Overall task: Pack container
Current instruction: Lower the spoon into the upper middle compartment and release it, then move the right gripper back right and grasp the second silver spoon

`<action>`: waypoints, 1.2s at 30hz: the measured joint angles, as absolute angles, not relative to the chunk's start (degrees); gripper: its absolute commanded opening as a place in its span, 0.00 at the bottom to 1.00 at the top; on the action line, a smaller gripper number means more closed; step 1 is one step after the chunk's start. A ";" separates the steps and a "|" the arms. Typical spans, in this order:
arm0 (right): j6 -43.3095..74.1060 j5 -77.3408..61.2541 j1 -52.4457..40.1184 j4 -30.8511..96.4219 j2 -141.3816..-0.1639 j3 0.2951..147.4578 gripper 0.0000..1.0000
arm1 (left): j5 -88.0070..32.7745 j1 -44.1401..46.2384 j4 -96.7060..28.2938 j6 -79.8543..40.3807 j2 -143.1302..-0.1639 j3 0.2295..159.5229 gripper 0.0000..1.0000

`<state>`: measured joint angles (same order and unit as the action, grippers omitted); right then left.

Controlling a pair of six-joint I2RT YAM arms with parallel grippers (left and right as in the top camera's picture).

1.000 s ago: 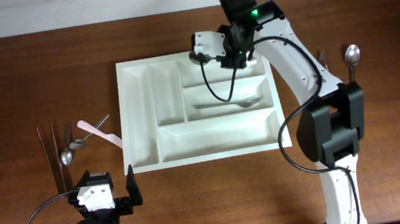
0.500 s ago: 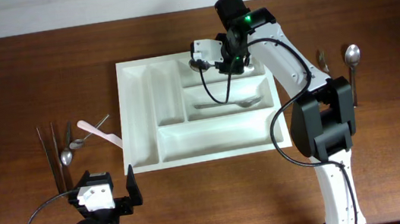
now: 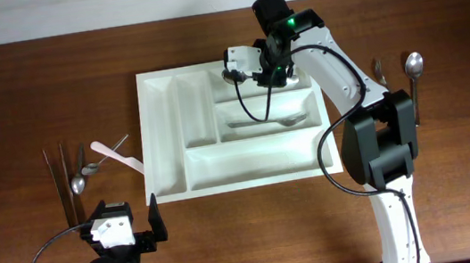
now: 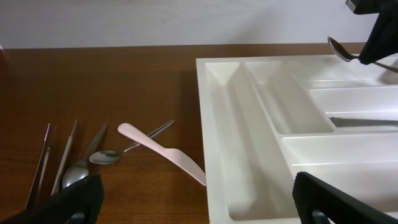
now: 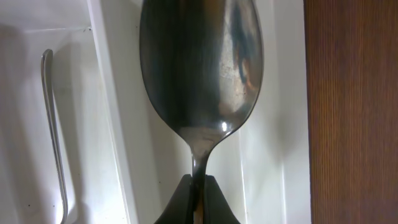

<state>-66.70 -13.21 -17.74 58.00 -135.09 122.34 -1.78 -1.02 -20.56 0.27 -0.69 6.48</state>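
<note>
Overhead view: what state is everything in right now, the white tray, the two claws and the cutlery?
container, flat on the table, partly filled.
lying fork, flat in the container's middle long compartment.
right gripper, shut on the held spoon.
held spoon, in the air over the container's far side.
left gripper, open, empty.
pink knife, loose on the table left of the container.
outside spoon, on the table right of the container.

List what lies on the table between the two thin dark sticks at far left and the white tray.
Two metal spoons and a pale pink plastic knife, seen clearly in both the overhead and left wrist views.
</note>
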 measured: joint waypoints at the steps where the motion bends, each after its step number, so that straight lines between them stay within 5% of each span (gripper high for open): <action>1: -66.74 -13.21 -17.74 58.00 -135.09 122.34 0.04 | -1.78 -1.02 -20.56 0.27 -0.69 6.48 0.99; 12: -66.67 -13.21 -17.74 57.95 -135.09 122.34 0.04 | -1.78 -1.02 -20.56 0.25 -0.69 6.48 0.99; 13: -66.67 -13.21 -17.74 57.84 -135.09 122.34 0.08 | -1.78 -1.02 -20.53 0.25 -0.69 6.48 0.99; 14: -66.67 -13.21 -17.74 57.67 -135.09 122.34 0.40 | -1.78 -1.02 -20.56 0.25 -0.69 6.48 0.99; 17: -66.59 -13.26 -17.74 56.95 -135.09 122.34 0.67 | -1.78 -1.02 -20.56 0.27 -0.69 6.48 0.99; 20: -65.71 -13.26 -17.74 55.75 -135.09 122.34 0.81 | -1.78 -1.02 -20.53 0.25 -0.69 6.48 0.99; 28: -49.21 -12.21 -17.72 54.89 -135.09 122.85 0.99 | -1.78 -1.02 -20.56 0.25 -0.69 6.48 0.99; 36: -28.32 -7.53 -14.52 72.14 -135.13 134.43 0.99 | -1.78 -1.02 -20.53 0.25 -0.69 6.48 0.99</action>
